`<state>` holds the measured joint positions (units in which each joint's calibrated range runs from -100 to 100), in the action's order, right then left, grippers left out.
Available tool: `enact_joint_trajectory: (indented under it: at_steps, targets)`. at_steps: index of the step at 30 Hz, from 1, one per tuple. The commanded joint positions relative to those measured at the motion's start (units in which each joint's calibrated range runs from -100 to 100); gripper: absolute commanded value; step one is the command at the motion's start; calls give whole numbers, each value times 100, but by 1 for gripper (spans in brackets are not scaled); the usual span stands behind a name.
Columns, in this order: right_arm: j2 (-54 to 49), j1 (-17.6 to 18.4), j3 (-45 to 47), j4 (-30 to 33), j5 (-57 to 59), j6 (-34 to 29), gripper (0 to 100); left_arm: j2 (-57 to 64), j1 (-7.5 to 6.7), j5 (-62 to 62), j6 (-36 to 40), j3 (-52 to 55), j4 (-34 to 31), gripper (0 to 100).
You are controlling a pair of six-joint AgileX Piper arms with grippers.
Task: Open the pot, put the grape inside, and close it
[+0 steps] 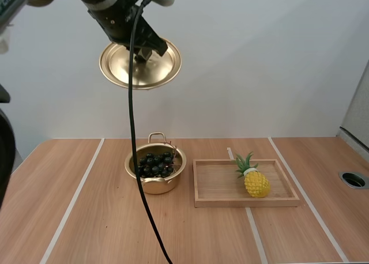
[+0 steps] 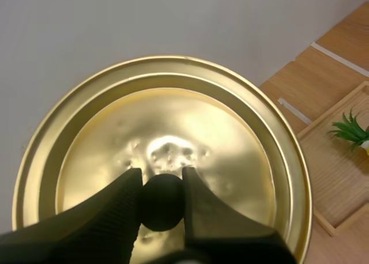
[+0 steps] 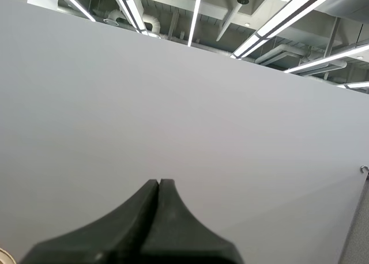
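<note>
The left gripper (image 2: 162, 174) holds the gold lid (image 2: 173, 114) high above the table (image 1: 75, 218), its 2 black fingers closed on the lid's black knob (image 2: 162, 203). Below, the pot (image 1: 157, 187) stands open on the wood with the bunch of grapes (image 1: 154, 163) already inside. It sits just beside a wooden tray (image 1: 222, 202) that carries a toy pineapple (image 1: 256, 183). The right gripper (image 3: 158, 186) faces a plain wall, its fingers pressed together on nothing.

With the fruit in place, the step in hand appears to be the closing. The lid hangs well off level, its knob side turned toward the high camera, so doing this well likely means levelling it first. It should then come down centred over the pot's rim. A tilted lid could catch 1 edge of the rim or ride up on the grapes, which reach near the top. The pinch on the small round knob looks narrow, so a slow descent seems safer, with release only once the lid sits flat all round. The pot looks light and might slide if nudged sideways.
</note>
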<state>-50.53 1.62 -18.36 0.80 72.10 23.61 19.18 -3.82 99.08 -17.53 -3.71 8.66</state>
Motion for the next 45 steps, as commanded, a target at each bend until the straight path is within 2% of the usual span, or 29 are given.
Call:
enact_joint_trajectory:
  at_steps: [1, 9, 16, 25, 45]
  targets:
    - [-76, -24, -40, 37, 74, -7, 0, 54, 4, -457, -153, 404, 187, 0]
    - [-76, -24, -40, 37, 126, -7, 0, 41, 4, -1309, -447, 1559, 226, 0]
    - [-76, -24, -40, 25, 194, -7, 0, -115, 4, -1453, -769, 2162, 226, 0]
    - [-76, -24, -40, 4, 315, -7, 0, -184, 4, -1434, -1283, 2589, 492, 0]
    - [-76, -24, -40, 4, 315, -7, 0, -1296, 4, -1839, -1545, 2814, 780, 0]
